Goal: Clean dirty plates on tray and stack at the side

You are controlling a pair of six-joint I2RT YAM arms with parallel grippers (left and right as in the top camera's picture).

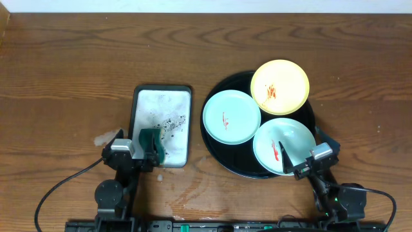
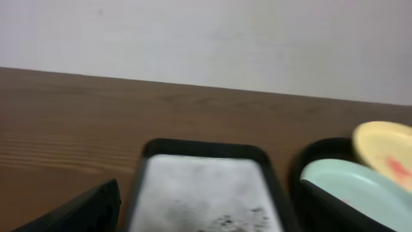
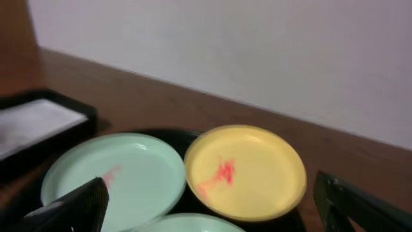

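All three plates lie on the black tray (image 1: 215, 151), which sits right of the bench's (image 1: 64, 77) middle, toward its near edge. The yellow plate (image 1: 280, 86) is at the tray's far rim, one mint plate (image 1: 232, 116) at its left, and the other mint plate (image 1: 284, 145) at its near right. Each carries a red smear, and nothing is stacked at the side yet.

The right pincer (image 1: 304, 151) hovers over the tray's near-right rim, jaws wide apart and empty, with the near mint plate just ahead and partly under its left finger. The left pincer (image 1: 137, 147), also spread apart, sits at the near end of the grey tray (image 1: 164, 103) by the green sponge (image 1: 152, 143). From above I cannot tell whether the sponge lies between its jaws or just beside one.

The right arm is clearly nearer the plates and the left nearer the sponge. The plates are round, so a grasp likely turns on reaching a rim.
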